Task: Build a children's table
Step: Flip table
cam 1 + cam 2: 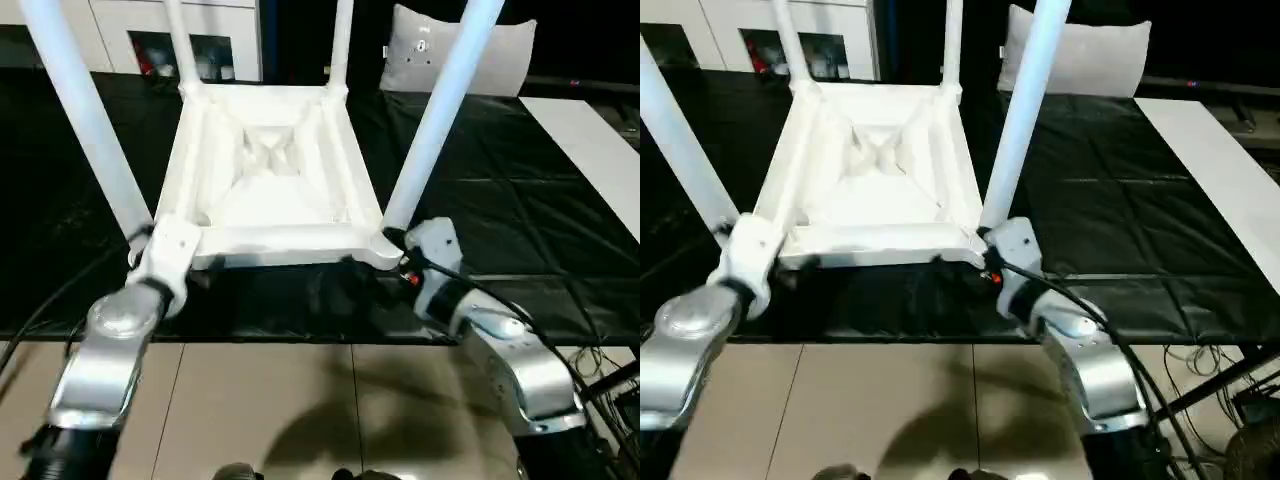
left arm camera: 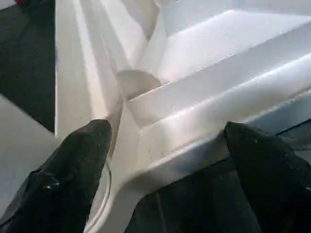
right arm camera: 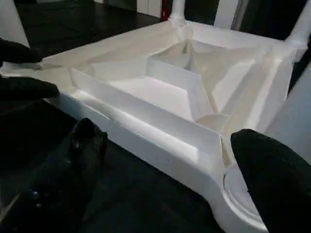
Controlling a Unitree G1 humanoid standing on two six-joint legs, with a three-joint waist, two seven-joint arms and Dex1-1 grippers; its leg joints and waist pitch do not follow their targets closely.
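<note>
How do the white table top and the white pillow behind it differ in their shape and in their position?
The table top lies upside down on the black mat, ribbed underside up, with four legs rising from its corners; the pillow stands upright at the mat's far edge. The table top is rigid and angular; the pillow looks soft and rounded. Both are white.

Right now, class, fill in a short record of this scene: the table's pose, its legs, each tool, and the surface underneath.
table pose: children's table upside down, ribbed underside facing up
legs: four legs standing up from the corner sockets
left tool: left tool open, fingers either side of a near corner
right tool: right tool open, at the other near corner
surface: black mat under the table
background: white pillow and white cabinets behind
</note>
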